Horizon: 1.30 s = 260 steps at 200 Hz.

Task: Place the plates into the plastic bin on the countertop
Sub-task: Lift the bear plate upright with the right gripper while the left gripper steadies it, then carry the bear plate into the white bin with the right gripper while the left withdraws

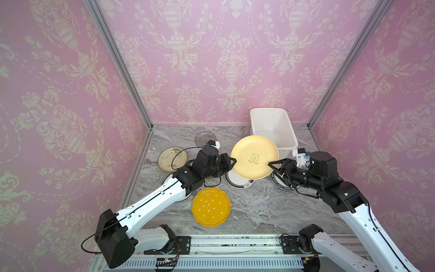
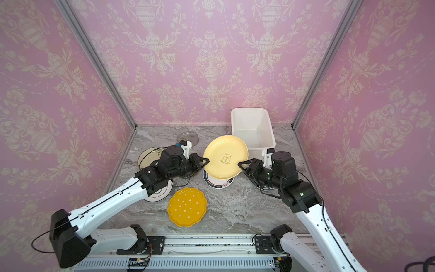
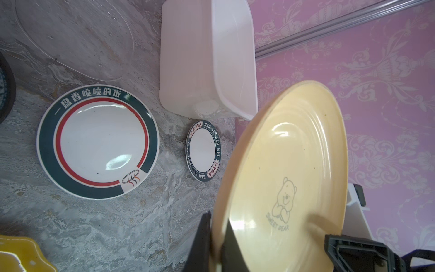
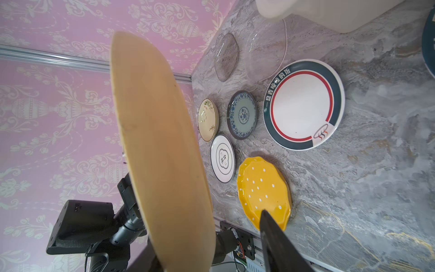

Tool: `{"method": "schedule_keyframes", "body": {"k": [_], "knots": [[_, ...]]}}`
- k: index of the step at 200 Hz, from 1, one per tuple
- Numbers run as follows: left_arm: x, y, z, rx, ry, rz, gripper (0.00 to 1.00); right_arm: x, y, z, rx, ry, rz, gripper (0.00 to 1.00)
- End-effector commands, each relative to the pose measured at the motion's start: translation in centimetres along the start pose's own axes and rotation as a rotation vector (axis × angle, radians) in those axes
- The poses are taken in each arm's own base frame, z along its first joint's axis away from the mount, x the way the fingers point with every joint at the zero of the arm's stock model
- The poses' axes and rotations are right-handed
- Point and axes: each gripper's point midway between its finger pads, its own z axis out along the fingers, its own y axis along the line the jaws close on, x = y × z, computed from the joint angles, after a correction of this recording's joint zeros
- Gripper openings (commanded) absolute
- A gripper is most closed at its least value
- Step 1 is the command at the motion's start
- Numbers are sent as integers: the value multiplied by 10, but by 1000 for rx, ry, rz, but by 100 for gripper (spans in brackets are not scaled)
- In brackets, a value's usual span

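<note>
1. We see the left tool (image 1: 234,162) pinched tight on the rim of the yellow bear plate (image 1: 254,157). The plate hangs tilted in the air, just in front of the bin (image 1: 268,109).
2. The right tool (image 1: 273,166) sits around the plate's other side with its jaws apart. In the right wrist view one finger (image 4: 277,240) stands clear of the plate's back.
3. In both top views the held plate hides much of the big white plate (image 1: 237,183) lying under it.
4. The left arm covers the teal plate (image 4: 242,115) and most of the white flower-mark plate (image 4: 222,158). The right arm covers much of the small white plate (image 3: 203,150).
5. The clear glass plate (image 4: 266,47) is very hard to make out on the surface (image 1: 259,207). The smoky glass plate (image 1: 204,139) beside it shows better.
6. The bin stands in the back right corner.
7. The orange dotted plate (image 1: 211,206) lies near the front edge, and the cream sprig plate (image 1: 171,157) lies near the left edge. Bare room lies between the orange dotted plate and the right arm.
</note>
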Motion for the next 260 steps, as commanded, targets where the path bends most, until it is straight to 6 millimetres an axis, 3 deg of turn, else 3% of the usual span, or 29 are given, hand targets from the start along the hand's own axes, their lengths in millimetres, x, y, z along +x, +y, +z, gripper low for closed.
{"method": "schedule_keyframes", "body": {"k": [1, 62, 117, 129, 134, 140, 144, 159, 165, 182, 213, 260], "knots": [[-18, -27, -7, 34, -91, -39, 0, -6, 7, 7, -25, -56, 12, 51], [-12, -26, -6, -5, -101, -27, 0, -17, 14, 10, -18, -130, -3, 22], [-9, -39, -4, 11, -91, 6, 0, -30, 15, 14, 16, -183, 7, 3], [-11, -44, -8, 18, -100, 20, 14, -34, 14, 11, 32, -207, 13, 0], [-13, -46, -10, 20, -107, 32, 27, -37, 15, 10, 40, -219, 15, 0], [-15, -49, -14, 29, -119, 48, 52, -39, 15, 9, 54, -230, 16, 0], [-17, -52, -17, 35, -130, 61, 61, -42, 16, 8, 66, -240, 18, 0], [-25, -62, -31, 65, -175, 110, 77, -51, 14, 9, 116, -259, 19, 0], [-30, -65, -39, 74, -200, 132, 82, -59, 27, 5, 100, -276, 21, 0], [-41, -72, -64, 95, -277, 193, 92, -76, 33, 12, 108, -298, 73, 0], [-53, -70, -107, 107, -396, 295, 97, -120, 38, 30, 86, -377, 234, 0], [-49, -39, -133, 39, -430, 378, 97, -194, 21, 73, 6, -556, 559, 0]]}}
